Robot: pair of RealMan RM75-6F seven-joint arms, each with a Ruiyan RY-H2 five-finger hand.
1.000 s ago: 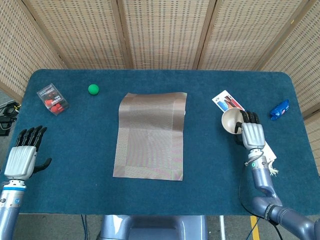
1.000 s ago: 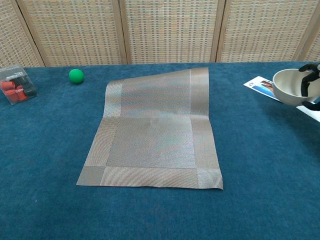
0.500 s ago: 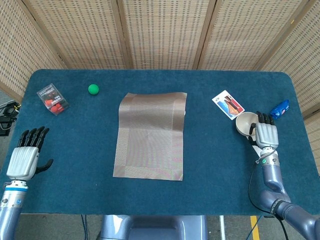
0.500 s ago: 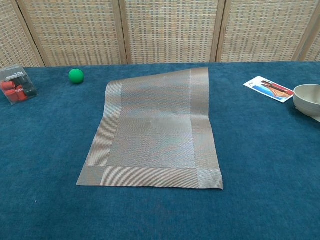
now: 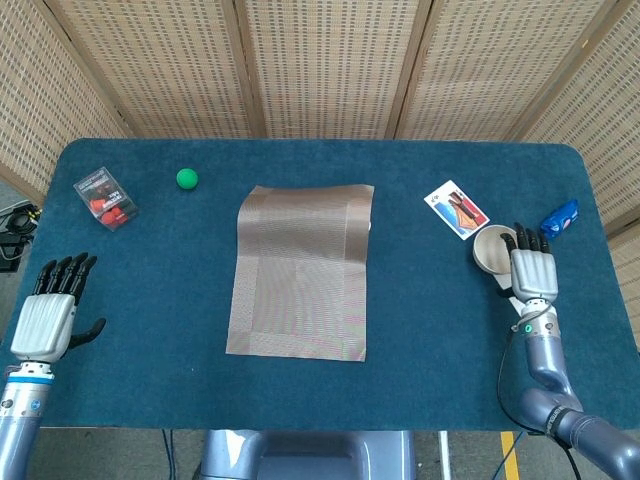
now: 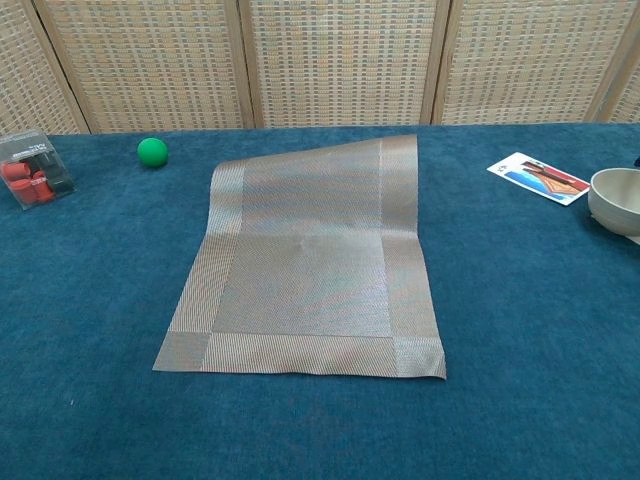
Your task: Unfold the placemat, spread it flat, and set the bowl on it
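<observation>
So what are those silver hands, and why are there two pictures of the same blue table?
Those are a robot's two hands, and a person steers them from far away. Both pictures come from the robot's own cameras: one on its head looking down, one on its chest looking across the table.

The left hand is open at the near edge and holds nothing. The right hand is open beside a cream bowl; the bowl rests on the table.

In the middle lies a brown woven placemat, opened out, though its far right corner curls up a little. The bowl is not on it yet.

Also there: a green ball, a clear box with red and black things inside, a picture card and a small blue packet.
</observation>
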